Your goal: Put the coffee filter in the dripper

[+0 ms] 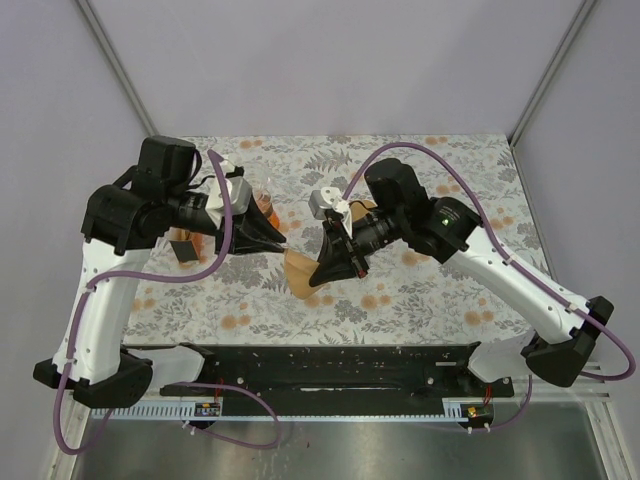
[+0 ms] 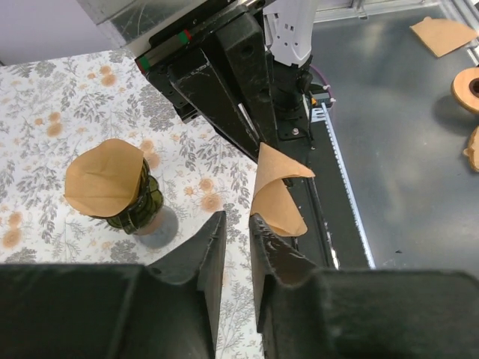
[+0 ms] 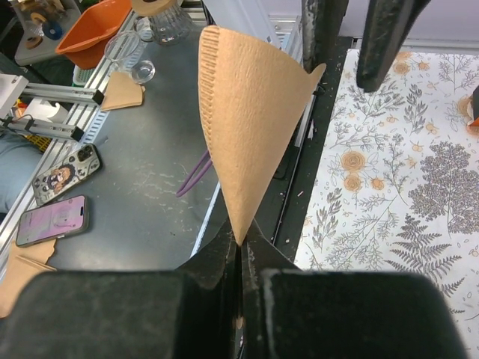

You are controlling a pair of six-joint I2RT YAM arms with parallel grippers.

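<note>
The dark olive-green dripper (image 2: 138,211) stands on the floral table with a tan paper filter (image 2: 103,178) sitting in its mouth. In the top view it (image 1: 264,208) is mostly hidden behind my right gripper. My left gripper (image 2: 236,224) is empty, its jaws a narrow gap apart, hovering left of the dripper. My right gripper (image 3: 239,243) is shut on the pointed tip of a second tan coffee filter (image 3: 251,112), held up in the air near the table's front. That filter also shows in the top view (image 1: 298,277) and in the left wrist view (image 2: 277,198).
A black rail (image 1: 320,365) runs along the table's near edge. A small dark object (image 1: 185,248) lies by the left arm. Off the table, a grey bench holds spare filters (image 2: 441,34), an orange bin (image 3: 93,34), glassware (image 3: 161,19) and phones (image 3: 52,221).
</note>
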